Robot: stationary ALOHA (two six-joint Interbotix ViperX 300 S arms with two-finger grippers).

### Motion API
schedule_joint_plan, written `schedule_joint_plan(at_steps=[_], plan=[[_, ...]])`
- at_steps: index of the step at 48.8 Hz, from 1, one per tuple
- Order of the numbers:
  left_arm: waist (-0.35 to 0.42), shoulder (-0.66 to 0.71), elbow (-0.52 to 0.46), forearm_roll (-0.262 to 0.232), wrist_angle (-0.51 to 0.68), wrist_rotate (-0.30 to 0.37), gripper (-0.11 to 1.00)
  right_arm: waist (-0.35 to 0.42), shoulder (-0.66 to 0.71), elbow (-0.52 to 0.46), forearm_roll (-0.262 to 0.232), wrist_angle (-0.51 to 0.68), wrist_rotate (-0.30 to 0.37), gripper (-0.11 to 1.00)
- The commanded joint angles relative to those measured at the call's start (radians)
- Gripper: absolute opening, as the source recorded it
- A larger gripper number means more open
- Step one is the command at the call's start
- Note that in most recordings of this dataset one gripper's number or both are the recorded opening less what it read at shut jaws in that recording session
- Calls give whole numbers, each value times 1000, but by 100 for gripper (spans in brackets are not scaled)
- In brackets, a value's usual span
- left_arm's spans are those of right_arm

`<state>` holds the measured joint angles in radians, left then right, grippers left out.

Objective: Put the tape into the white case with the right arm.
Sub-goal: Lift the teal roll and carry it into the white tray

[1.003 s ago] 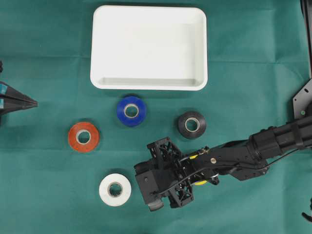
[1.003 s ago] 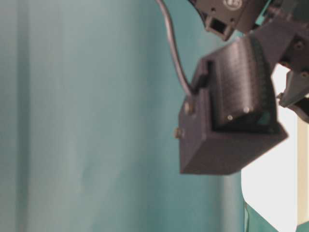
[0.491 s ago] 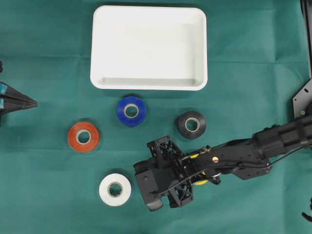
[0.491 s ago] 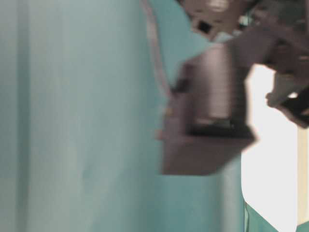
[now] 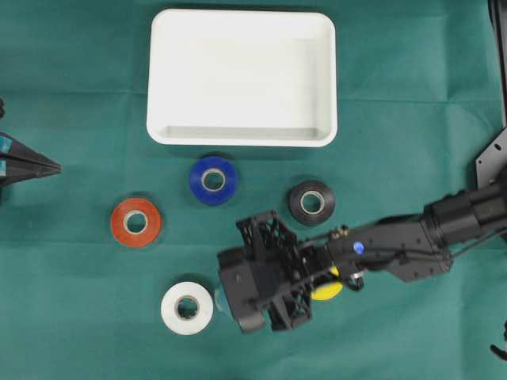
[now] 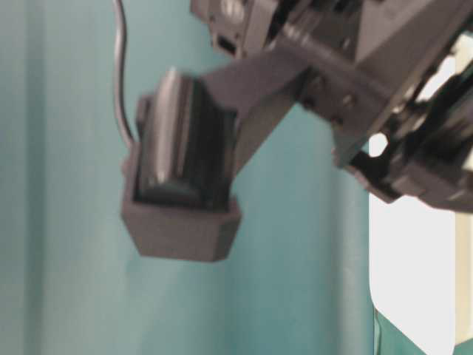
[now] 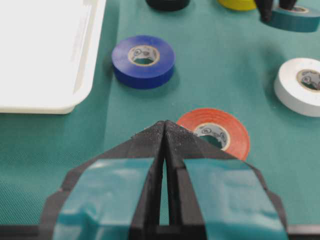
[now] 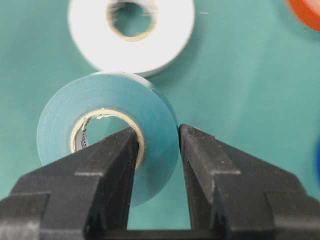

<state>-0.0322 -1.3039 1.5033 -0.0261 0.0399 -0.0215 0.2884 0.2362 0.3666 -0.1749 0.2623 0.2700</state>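
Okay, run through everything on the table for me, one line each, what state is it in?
white case: empty, on the cloth.
right gripper: shut on teal tape.
teal tape: pinched through its wall.
left gripper: shut, empty.
blue tape: flat on cloth.
black tape: flat.
red tape: flat.
white tape: flat.
yellow tape: mostly hidden under arm.

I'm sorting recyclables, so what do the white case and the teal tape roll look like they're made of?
White case: seemingly moulded plastic, smooth and slightly glossy, with rounded corners and a raised rim. Teal tape roll: probably vinyl tape, satin sheen, on a tan cardboard-looking core.
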Motion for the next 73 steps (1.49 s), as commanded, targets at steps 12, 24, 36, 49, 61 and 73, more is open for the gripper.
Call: schedule_joint_plan(at_steps=[12,24,36,49,61,73], plan=[[3,8,-11,-2,-9,0,0,-184,-98,-5,-2,18,2,1],[3,8,-11,0,-9,0,0,-347,-114,-5,-2,40,2,1],[3,8,-11,0,-8,-2,0,-471,-114,0,-2,40,2,1],[3,8,-8,0,-11,0,0,-606,-114,35,-8,21,-6,1],[3,8,-8,-2,-12,0,0,-657,-106,60,-67,-89,-2,1],[3,8,-8,0,-12,0,0,-693,-60,57,-69,-120,2,1]])
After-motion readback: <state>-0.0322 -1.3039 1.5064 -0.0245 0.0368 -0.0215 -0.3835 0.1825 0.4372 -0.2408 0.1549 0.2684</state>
